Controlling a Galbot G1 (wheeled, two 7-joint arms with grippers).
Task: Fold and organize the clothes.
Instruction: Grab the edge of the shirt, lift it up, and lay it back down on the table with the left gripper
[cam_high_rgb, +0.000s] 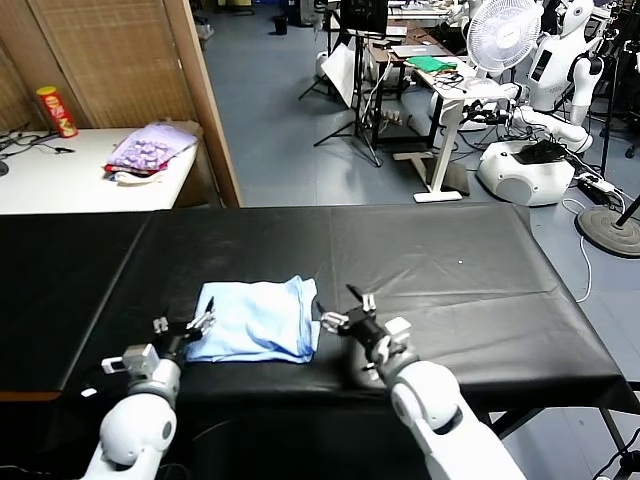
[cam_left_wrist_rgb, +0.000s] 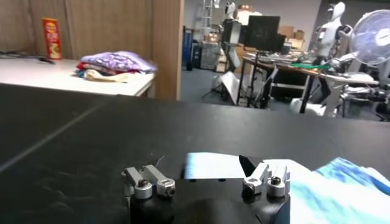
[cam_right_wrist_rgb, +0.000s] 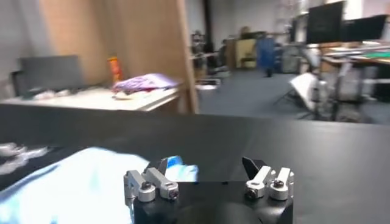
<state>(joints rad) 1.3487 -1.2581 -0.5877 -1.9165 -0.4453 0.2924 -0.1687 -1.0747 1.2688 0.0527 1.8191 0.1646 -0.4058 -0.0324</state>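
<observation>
Both my grippers, left (cam_high_rgb: 187, 328) and right (cam_high_rgb: 347, 312), stood spread and empty flanking the folded T-shirt (cam_high_rgb: 256, 320), apparently freed so the fold could settle.

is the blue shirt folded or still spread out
Folded: the T-shirt lies as a compact layered rectangle on the black table, no sleeves sticking out, between the open left gripper and open right gripper.

Head overhead; wrists low, table-level.
</observation>
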